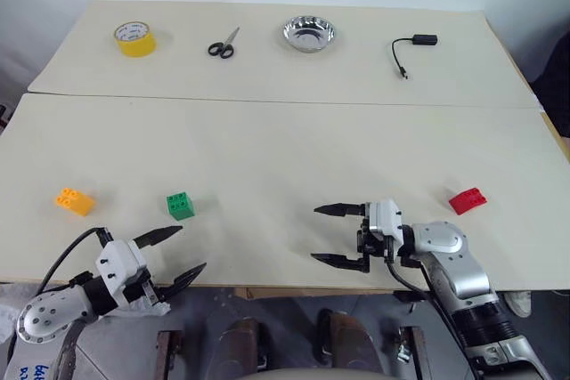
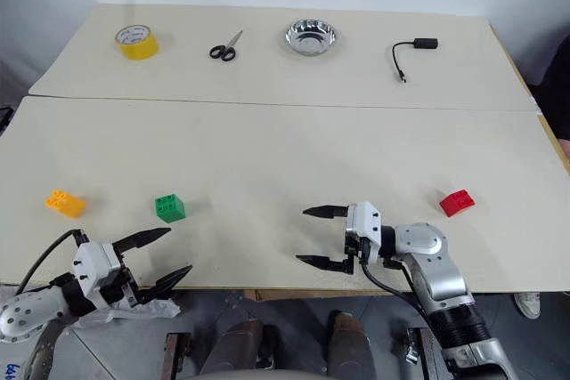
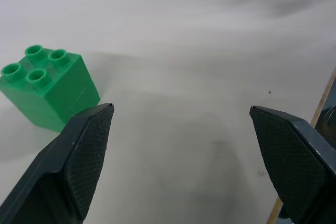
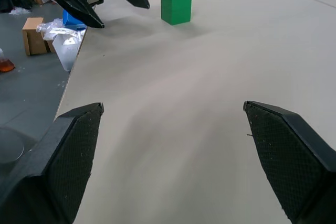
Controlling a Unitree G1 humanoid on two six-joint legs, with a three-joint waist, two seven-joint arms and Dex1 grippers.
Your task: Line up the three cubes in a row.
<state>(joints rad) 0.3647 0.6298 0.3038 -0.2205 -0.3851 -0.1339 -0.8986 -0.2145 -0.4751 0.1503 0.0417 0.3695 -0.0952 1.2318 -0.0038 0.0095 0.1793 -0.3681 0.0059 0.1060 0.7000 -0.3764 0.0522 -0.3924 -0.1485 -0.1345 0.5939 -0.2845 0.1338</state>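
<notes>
- The table, a pale cream, matte surface, is carrying the three cubes toward its near edge; a seam is running across it further back.
- The orange-yellow cube is sitting closest to the near left corner, a glossy plastic brick with round studs on top.
- The green cube is standing just to its right, apart from it, blocky, showing four studs.
- The red cube is lying well apart toward the right edge, lower and looking wedge-like.
- The left gripper is hovering at the near edge just beside the green cube, its black textured fingers spreading wide and holding nothing.
- The right gripper is pointing leftward over the near edge between the green and red cubes, fingers gaping wide, empty.
- Along the far edge are lying a yellow tape roll, black-handled scissors, a shiny metal bowl and a black cable.
</notes>
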